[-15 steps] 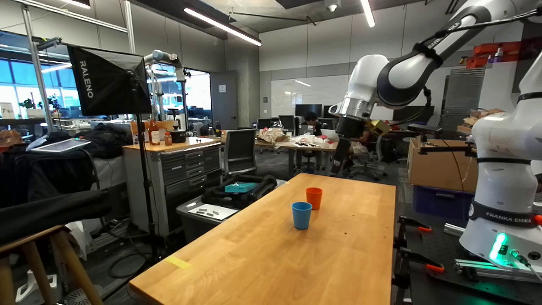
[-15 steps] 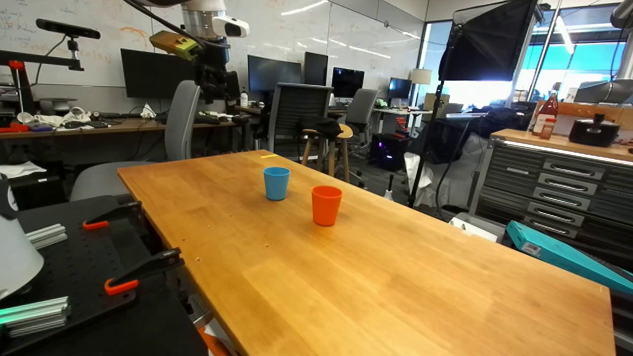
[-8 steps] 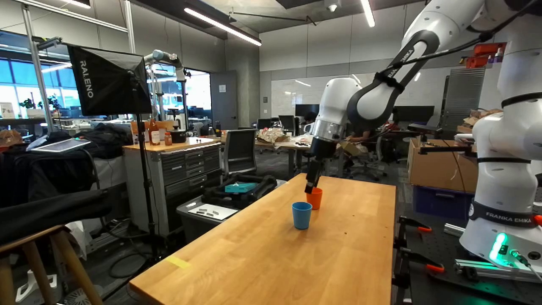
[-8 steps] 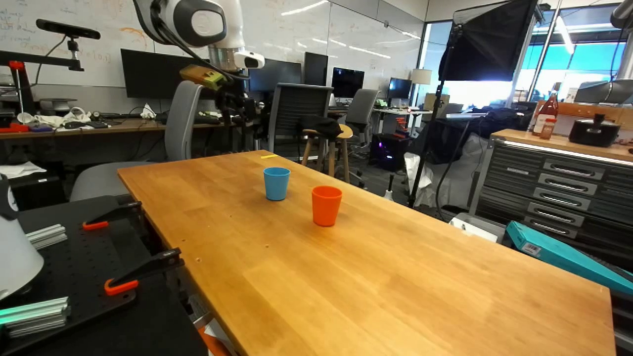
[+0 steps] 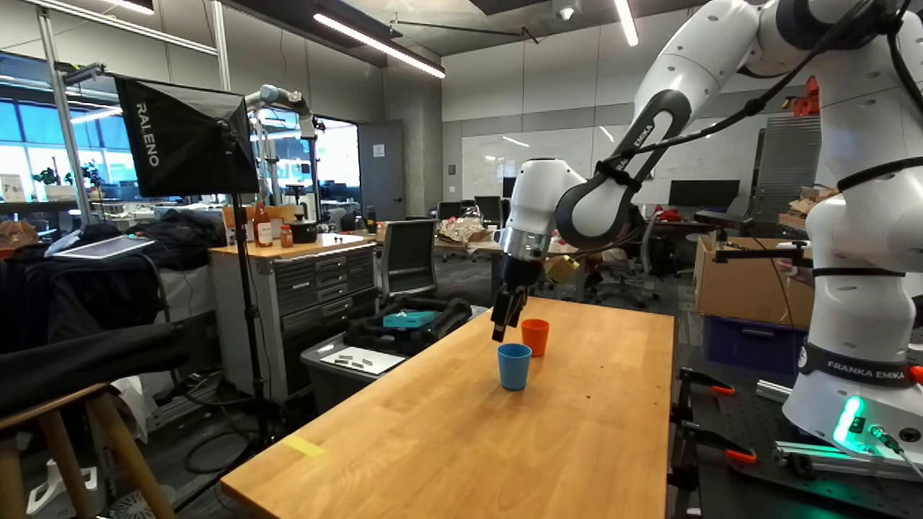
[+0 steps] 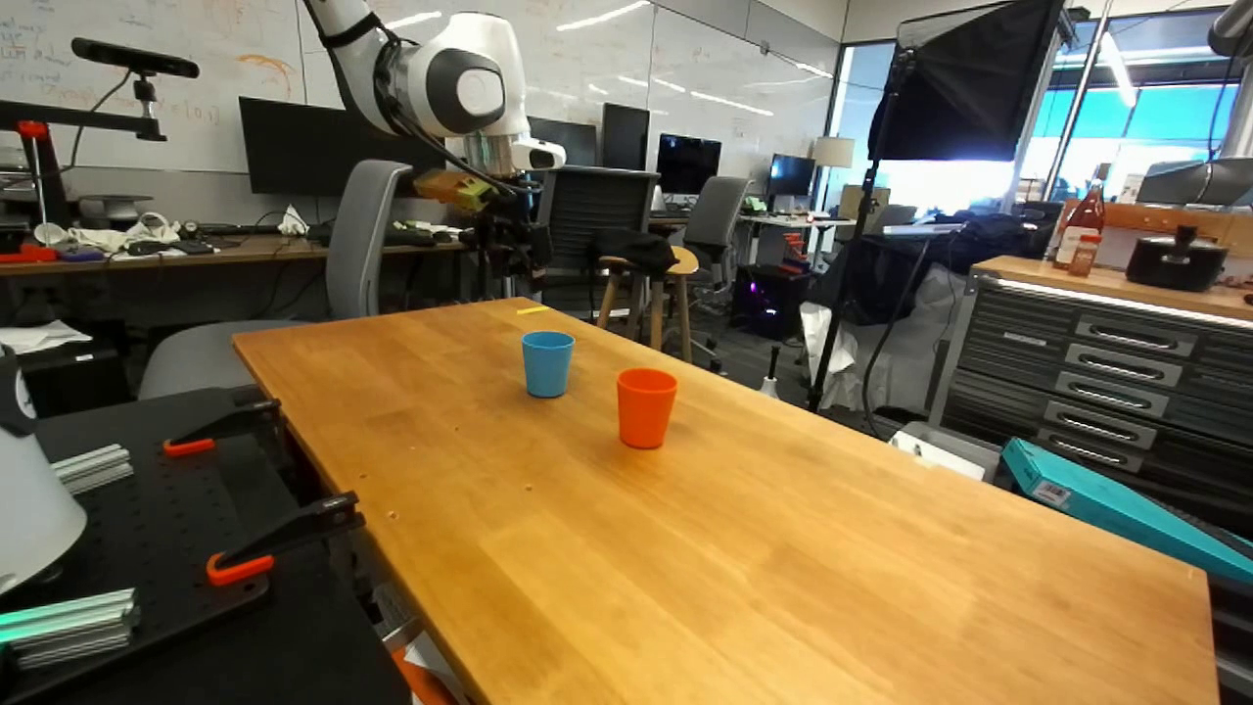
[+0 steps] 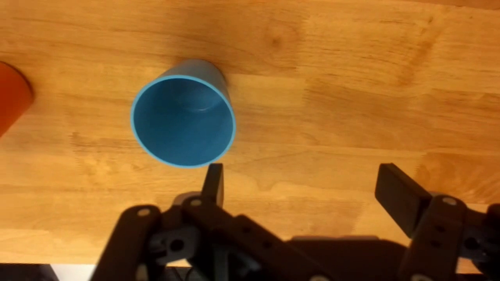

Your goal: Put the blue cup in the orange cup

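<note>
Honey-coloured wood makes up the long rectangular table (image 6: 832,587), and on it stands a small, tapered blue plastic cup (image 7: 183,128), upright; the wrist view looks into its mouth and shows the blue inner wall and floor. Near it, but apart, an orange-red tapered plastic cup (image 6: 646,409) also stands upright, in an exterior view to the right of the blue cup and nearer, its floor hidden behind its front wall.

On the white robot arm (image 5: 689,72), the black two-fingered gripper (image 7: 300,181) hangs tilted above the table, its fingers (image 7: 402,201) spread wide with wood showing between them. The blue cup is outside that span, just beyond the left finger in the wrist view, untouched.

Along the bottom of the wrist view runs a table edge. Past the left edge in an exterior view stands a grey plastic bin (image 5: 332,383) bearing a flat white sheet (image 5: 382,362). Wood stretches from the blue cup to the near end, where yellow tape (image 5: 304,445) marks the left side.
</note>
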Robot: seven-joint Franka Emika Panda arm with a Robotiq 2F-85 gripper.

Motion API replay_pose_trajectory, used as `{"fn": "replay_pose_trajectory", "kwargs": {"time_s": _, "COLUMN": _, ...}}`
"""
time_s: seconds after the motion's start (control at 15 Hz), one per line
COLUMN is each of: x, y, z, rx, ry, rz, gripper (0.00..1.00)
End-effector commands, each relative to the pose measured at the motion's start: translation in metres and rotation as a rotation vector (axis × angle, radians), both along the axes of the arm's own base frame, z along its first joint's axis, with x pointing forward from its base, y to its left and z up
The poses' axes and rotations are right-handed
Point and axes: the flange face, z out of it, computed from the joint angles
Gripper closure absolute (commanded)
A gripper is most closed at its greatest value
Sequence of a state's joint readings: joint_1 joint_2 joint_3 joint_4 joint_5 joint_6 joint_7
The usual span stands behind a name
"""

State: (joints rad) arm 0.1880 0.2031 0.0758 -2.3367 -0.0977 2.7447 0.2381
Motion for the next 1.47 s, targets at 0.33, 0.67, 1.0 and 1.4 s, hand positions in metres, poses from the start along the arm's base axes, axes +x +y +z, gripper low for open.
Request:
{"fn": "replay_pose_trajectory", "kwargs": {"time_s": 0.33, "x": 0.019, "y": -0.03, "z": -0.03, "rx": -0.073, "ry": 0.032, "rz": -0.065, "gripper": 0.0}}
{"fn": "replay_pose_trajectory", "kwargs": {"time_s": 0.67, "x": 0.022, "y": -0.036, "z": -0.055, "rx": -0.071, "ry": 0.07, "rz": -0.072, "gripper": 0.0}}
{"fn": "replay_pose_trajectory", "kwargs": {"time_s": 1.0, "x": 0.034, "y": -0.039, "z": -0.081, "rx": -0.064, "ry": 0.089, "rz": -0.055, "gripper": 0.25}}
{"fn": "replay_pose_trajectory", "kwargs": {"time_s": 1.4, "x": 0.04, "y": -0.036, "z": -0.085, "rx": -0.052, "ry": 0.088, "rz": -0.062, "gripper": 0.73}}
